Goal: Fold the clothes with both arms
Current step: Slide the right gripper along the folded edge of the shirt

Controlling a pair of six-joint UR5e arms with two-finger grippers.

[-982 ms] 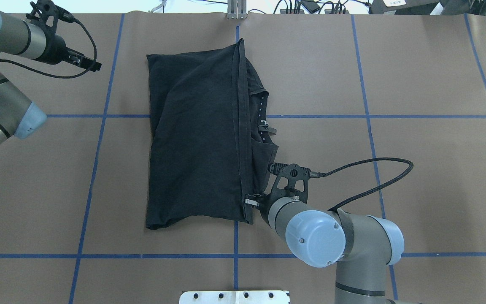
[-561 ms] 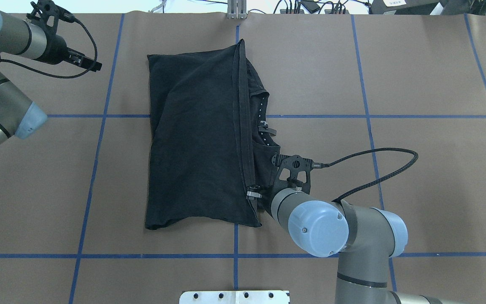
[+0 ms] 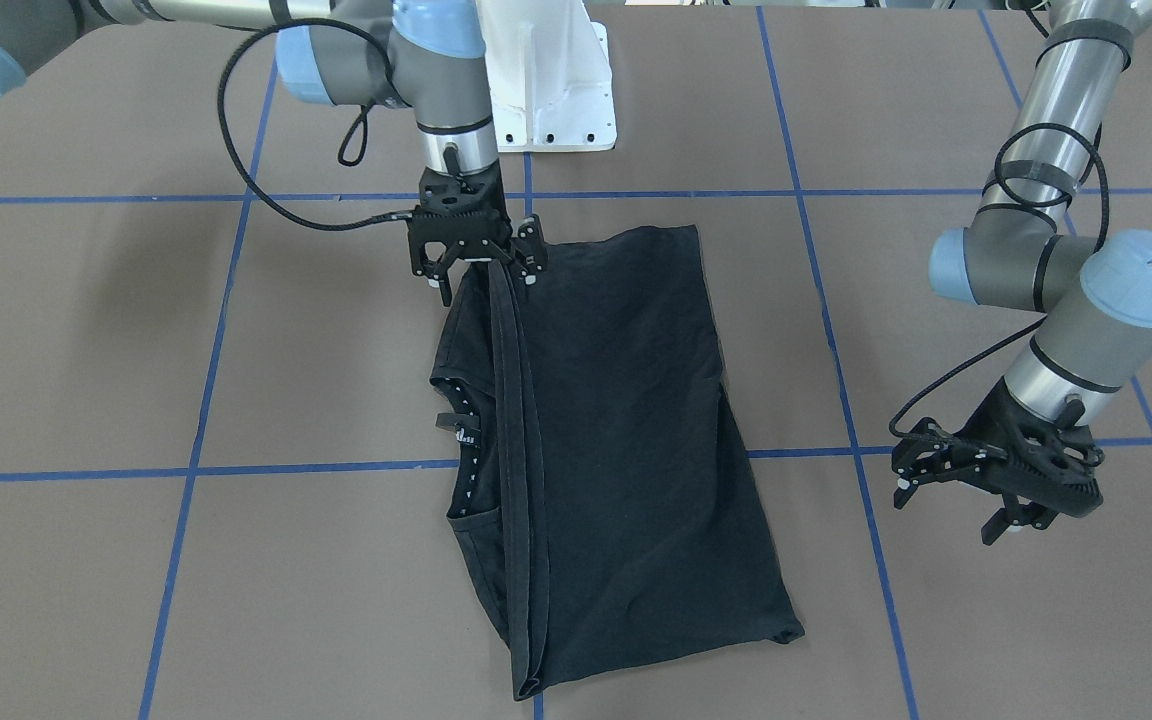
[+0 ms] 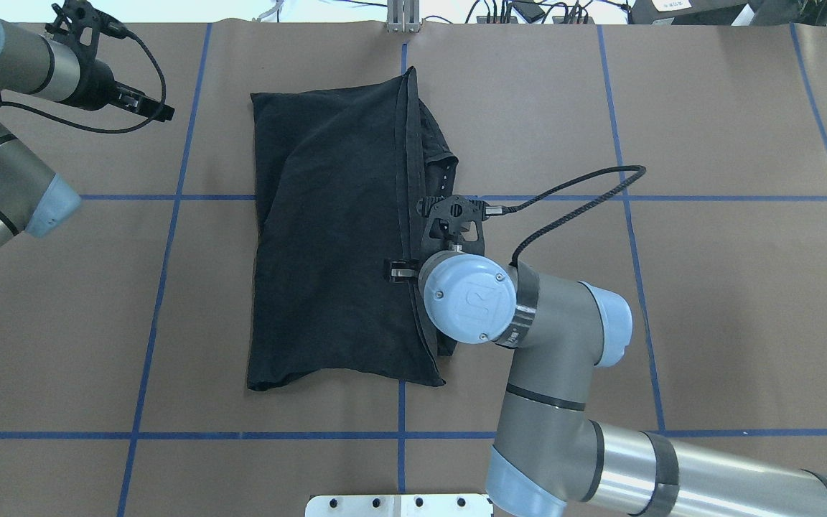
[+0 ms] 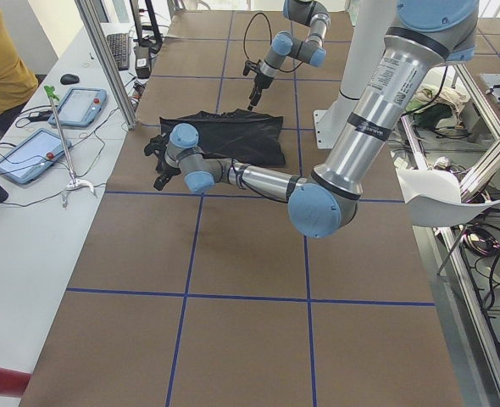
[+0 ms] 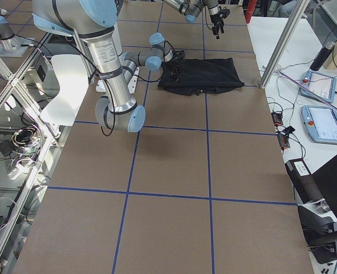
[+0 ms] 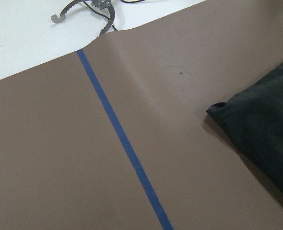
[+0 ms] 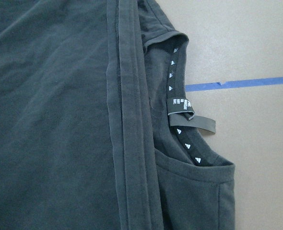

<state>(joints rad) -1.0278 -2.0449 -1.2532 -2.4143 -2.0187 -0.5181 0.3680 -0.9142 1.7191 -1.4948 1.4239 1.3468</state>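
The black T-shirt (image 4: 334, 237) lies folded lengthwise at the bench's (image 4: 708, 301) centre, the right end effector (image 3: 492, 268) open above the shirt's 4 o'clock side, while the left end effector (image 3: 921, 470), fingers apart and empty, hovers near 10 o'clock.

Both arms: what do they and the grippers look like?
Both arms are jointed silver-grey tubes with light blue joint caps and dark bands. The right gripper and left gripper are black two-finger units on perforated black mounts. A braided black cable loops from each wrist. One cap bears an embossed logo.
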